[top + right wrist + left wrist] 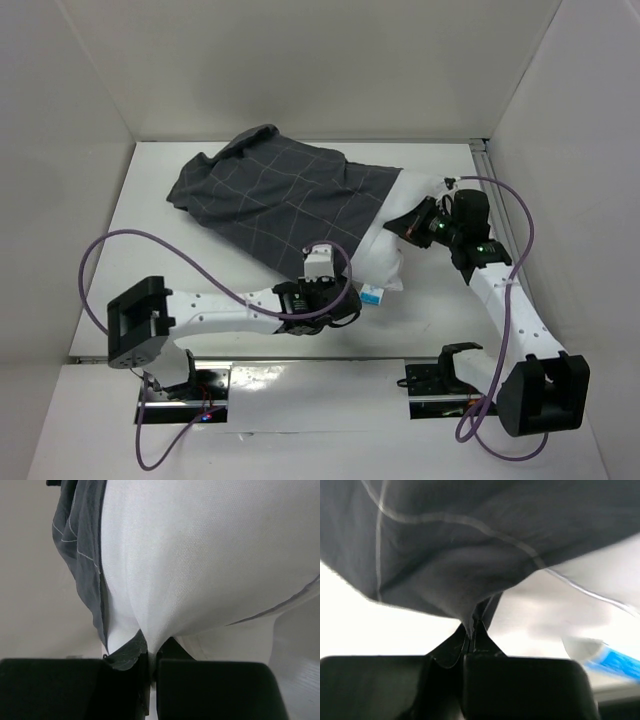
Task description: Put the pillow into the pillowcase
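**Both arms pinch cloth at the open end of the case**

We see the pillowcase (280,195) spread flat and wrinkled on the white bench (150,250), lying aslant from the far left towards the near right. The pillow (385,255) is inside it for most of its length. Only its white end shows, bulging out of the case's mouth on the right-hand side. A small blue-and-white tag (372,294) sticks out at the near corner of that bare end, just above the bench.

In the left wrist view, the left fingers (471,635) are pressed tight together on a fold of the dark checked cloth. The fabric rises from the pinch in a taut peak and hangs over the camera like a canopy. The white of the pillow and the blurred tag lie off to the right of it.

In the right wrist view, the right fingers (151,655) are also closed. They nip a gather of the pillow's white cover, which fills most of that view above them. The grey hem of the case runs down the left side of the pillow, and a scrap of it hangs against one finger. We cannot tell whether that scrap is caught in the grip as well.

From above, the two arms reach in from the near edge and meet the bundle at its mouth, the left one at the near side and the right one at the far right.
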